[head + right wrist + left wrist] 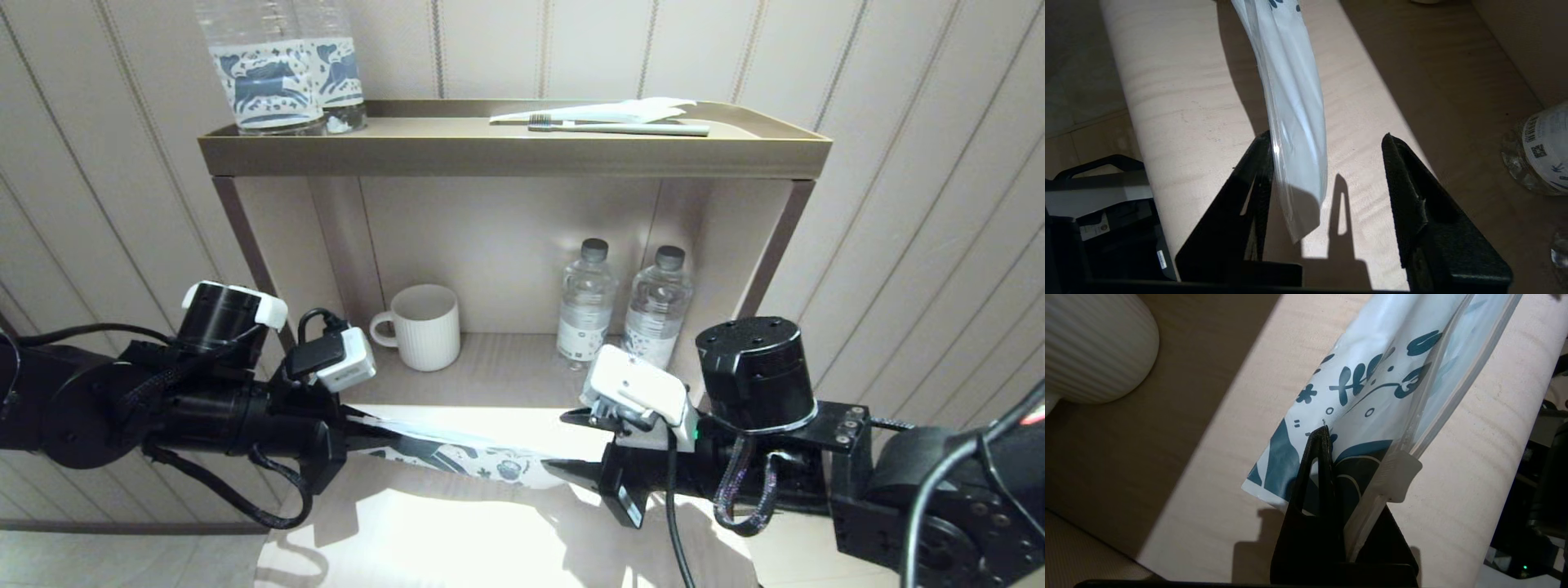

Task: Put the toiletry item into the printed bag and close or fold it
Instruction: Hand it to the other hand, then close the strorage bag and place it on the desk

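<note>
The printed bag (465, 457), white with dark blue horse and floral print, is stretched above the light counter between my two grippers. My left gripper (359, 429) is shut on its printed end; in the left wrist view the fingers (1325, 457) pinch the bag (1363, 375) beside the white zip slider (1400, 473). My right gripper (563, 469) is open. In the right wrist view the bag's plain end (1294, 102) hangs between the spread fingers, close against one finger (1261, 163) and apart from the other. The small tube is not in view.
In the shelf niche behind stand a white ribbed mug (424, 327) and two small water bottles (586, 302). The top tray (514, 151) holds horse-labelled clear bottles (277, 73) and a greyish-green toothbrush on a white wrapper (620, 126). The counter (457, 539) lies below the bag.
</note>
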Robot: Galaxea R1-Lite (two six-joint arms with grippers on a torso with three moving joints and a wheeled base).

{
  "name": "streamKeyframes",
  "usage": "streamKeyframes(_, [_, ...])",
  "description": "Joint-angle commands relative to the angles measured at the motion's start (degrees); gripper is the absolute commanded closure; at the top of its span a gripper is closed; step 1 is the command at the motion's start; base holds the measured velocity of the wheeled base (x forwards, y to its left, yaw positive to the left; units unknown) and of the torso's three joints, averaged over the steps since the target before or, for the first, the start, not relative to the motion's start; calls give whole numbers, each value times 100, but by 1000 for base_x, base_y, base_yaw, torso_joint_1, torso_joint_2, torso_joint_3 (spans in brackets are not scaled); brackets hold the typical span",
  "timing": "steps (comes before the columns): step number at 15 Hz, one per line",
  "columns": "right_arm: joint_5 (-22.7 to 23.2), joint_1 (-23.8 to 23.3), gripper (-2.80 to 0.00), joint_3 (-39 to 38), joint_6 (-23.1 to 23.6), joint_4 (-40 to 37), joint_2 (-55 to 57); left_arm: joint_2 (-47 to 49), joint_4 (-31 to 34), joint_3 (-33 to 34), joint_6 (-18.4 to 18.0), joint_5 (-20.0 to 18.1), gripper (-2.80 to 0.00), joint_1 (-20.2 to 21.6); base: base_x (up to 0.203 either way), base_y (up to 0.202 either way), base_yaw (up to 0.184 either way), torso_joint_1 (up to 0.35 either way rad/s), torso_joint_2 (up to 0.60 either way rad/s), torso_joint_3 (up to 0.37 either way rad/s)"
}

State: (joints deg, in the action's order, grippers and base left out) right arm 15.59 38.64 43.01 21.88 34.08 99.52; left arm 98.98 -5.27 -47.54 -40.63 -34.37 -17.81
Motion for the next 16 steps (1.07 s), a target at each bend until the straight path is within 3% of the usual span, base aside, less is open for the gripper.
streamKeyframes(1, [23,3,-280,14,9,37,-56,-1,26,8,-24,-26,0,-94,0,0,0,0,0,0])
streamKeyframes(4, [39,38,-280,42,-27,159,-182,-10,70,-18,91,-35,0,-311,0,0,0,0,0,0])
streamKeyframes(9, [32,337,-280,189,-420,151,-381,37,76,-260,1060,-36,0,-733,0,0,0,0,0,0])
streamKeyframes(12, [12,362,-280,467,-602,80,-346,8,79,-247,1158,-35,0,-982,0,0,0,0,0,0])
streamKeyframes(14, [14,371,-280,907,-606,-391,-359,13,63,-293,1470,-35,0,-1154,0,0,0,0,0,0])
streamKeyframes(15, [26,384,0,1098,-611,-750,-394,11,81,-376,1680,-35,0,-1236,0,0,0,0,0,0])
streamKeyframes(16, [29,423,0,1221,-636,-835,-451,8,78,-402,1832,-35,0,-1333,0,0,0,0,0,0])
